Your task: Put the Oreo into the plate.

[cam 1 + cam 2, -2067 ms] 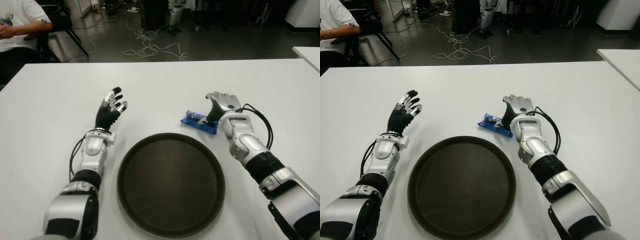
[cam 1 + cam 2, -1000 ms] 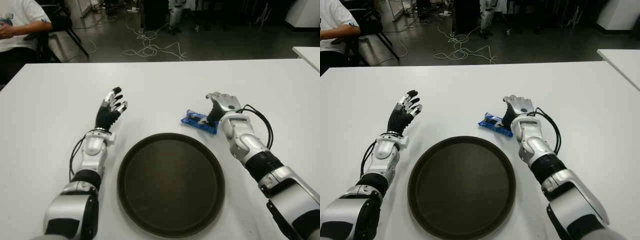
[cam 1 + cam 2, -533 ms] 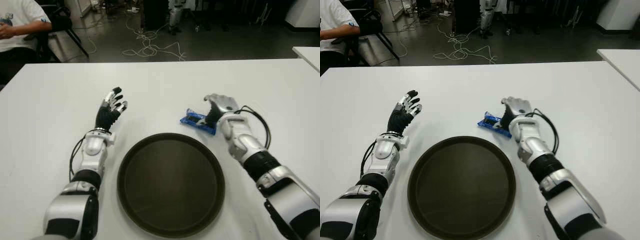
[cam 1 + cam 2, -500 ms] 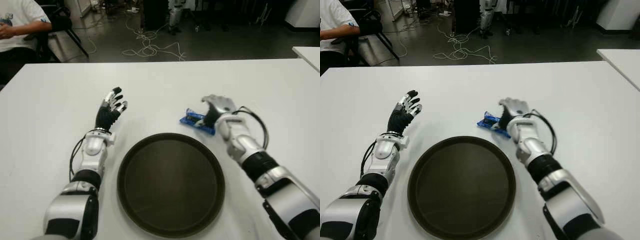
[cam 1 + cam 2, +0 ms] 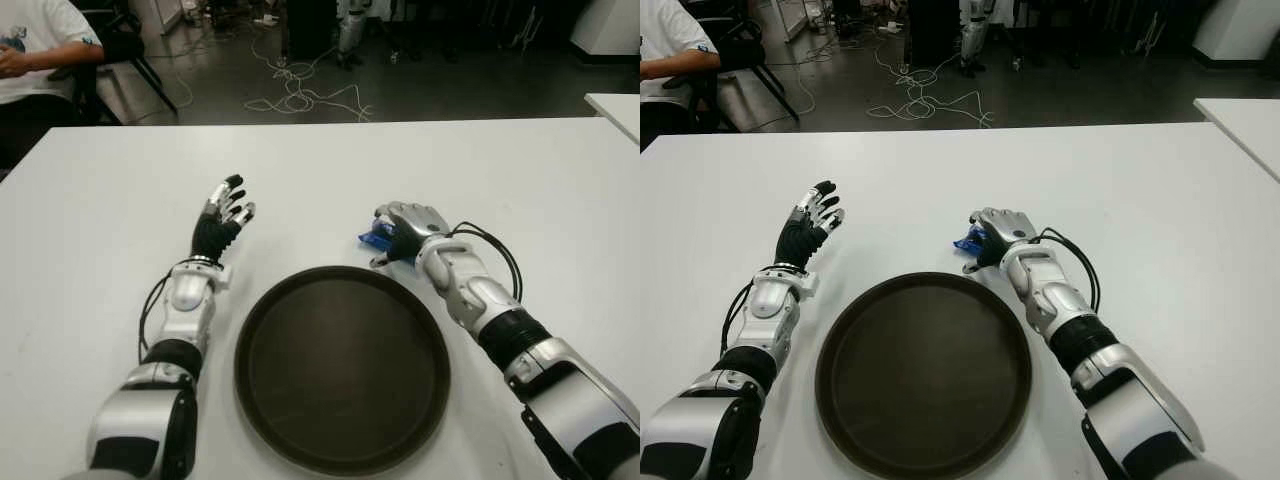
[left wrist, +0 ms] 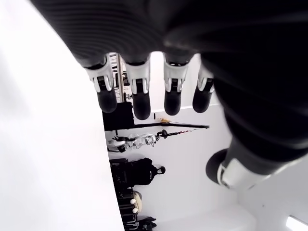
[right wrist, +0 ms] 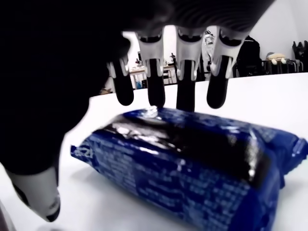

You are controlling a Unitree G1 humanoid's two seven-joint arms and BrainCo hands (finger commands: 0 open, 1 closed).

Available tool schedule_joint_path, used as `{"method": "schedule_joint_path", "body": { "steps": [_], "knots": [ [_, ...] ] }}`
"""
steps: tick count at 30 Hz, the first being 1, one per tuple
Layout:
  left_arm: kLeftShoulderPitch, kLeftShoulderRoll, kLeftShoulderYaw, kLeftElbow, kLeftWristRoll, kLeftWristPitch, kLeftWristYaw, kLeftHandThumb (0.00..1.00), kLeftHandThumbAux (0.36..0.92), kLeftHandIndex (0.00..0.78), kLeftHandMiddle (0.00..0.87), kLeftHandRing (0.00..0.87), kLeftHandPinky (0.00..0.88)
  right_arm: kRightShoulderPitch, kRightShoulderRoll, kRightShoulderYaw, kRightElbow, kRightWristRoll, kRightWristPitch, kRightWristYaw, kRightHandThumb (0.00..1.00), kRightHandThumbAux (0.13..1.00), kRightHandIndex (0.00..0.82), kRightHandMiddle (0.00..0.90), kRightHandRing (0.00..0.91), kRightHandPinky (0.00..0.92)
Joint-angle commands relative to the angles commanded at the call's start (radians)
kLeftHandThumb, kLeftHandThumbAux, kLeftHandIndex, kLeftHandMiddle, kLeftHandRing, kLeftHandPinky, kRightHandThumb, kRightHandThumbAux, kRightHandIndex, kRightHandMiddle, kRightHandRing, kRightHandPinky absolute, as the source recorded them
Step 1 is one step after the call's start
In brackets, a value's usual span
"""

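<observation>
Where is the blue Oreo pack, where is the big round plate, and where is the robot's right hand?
Oreo pack (image 7: 192, 159), right wrist view, middle of the blue wrapper.
plate (image 5: 258, 312), left eye view, its raised dark rim on the left.
right hand (image 5: 408, 225), left eye view, back of the hand over the pack.

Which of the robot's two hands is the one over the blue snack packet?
The right hand: it arches over the blue Oreo packet just beyond the plate. The left hand is raised, fingers spread, holding nothing, left of the plate.

blue Oreo packet (image 7: 192, 163), printed text too blurred to read
</observation>
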Motion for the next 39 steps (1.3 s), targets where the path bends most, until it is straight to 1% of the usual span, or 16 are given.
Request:
{"method": "schedule_joint_path", "body": {
  "steps": [4, 8, 15, 20, 24, 30, 35, 37, 39],
  "knots": [
    [0.003, -0.001, 0.0, -0.003, 0.001, -0.004, 0.002, 0.078, 0.632, 0.049, 0.11, 0.081, 0.072, -0.01, 0.006, -0.004, 0.041, 0.005, -0.013, -0.018, 0.0, 0.689, 0.214, 0.215, 0.246, 0.261],
    [0.007, -0.005, 0.007, -0.011, -0.014, -0.002, -0.014, 0.08, 0.642, 0.046, 0.108, 0.078, 0.065, -0.015, 0.016, -0.01, 0.071, 0.013, -0.012, -0.034, 0.0, 0.689, 0.202, 0.209, 0.239, 0.258],
    [0.007, -0.003, 0.006, -0.018, -0.015, 0.002, -0.019, 0.078, 0.652, 0.043, 0.106, 0.077, 0.06, -0.027, 0.021, -0.014, 0.121, 0.032, -0.034, -0.071, 0.0, 0.724, 0.237, 0.243, 0.271, 0.298],
    [0.012, -0.003, 0.007, -0.02, -0.016, -0.005, -0.021, 0.077, 0.664, 0.045, 0.109, 0.076, 0.06, -0.047, 0.025, -0.02, 0.188, 0.047, -0.069, -0.114, 0.0, 0.743, 0.262, 0.26, 0.287, 0.311],
    [0.016, -0.002, 0.006, -0.024, -0.015, -0.011, -0.021, 0.08, 0.668, 0.047, 0.113, 0.08, 0.064, -0.07, 0.03, -0.017, 0.244, 0.056, -0.085, -0.143, 0.0, 0.739, 0.243, 0.243, 0.27, 0.281],
    [0.018, -0.002, 0.007, -0.025, -0.014, -0.019, -0.019, 0.089, 0.701, 0.05, 0.115, 0.083, 0.07, -0.102, 0.042, -0.014, 0.316, 0.059, -0.088, -0.176, 0.0, 0.726, 0.23, 0.227, 0.249, 0.259],
    [0.018, -0.002, 0.011, -0.024, -0.021, -0.024, -0.026, 0.086, 0.706, 0.048, 0.113, 0.083, 0.072, -0.126, 0.051, -0.021, 0.375, 0.066, -0.082, -0.203, 0.0, 0.721, 0.257, 0.27, 0.3, 0.312],
    [0.018, -0.002, 0.012, -0.023, -0.022, -0.024, -0.028, 0.086, 0.704, 0.048, 0.112, 0.082, 0.071, -0.132, 0.054, -0.024, 0.389, 0.071, -0.082, -0.212, 0.0, 0.724, 0.277, 0.305, 0.34, 0.359],
    [0.017, -0.002, 0.012, -0.023, -0.022, -0.024, -0.03, 0.088, 0.705, 0.049, 0.113, 0.082, 0.07, -0.137, 0.055, -0.027, 0.399, 0.075, -0.084, -0.218, 0.0, 0.725, 0.286, 0.324, 0.362, 0.378]
  ]
}}
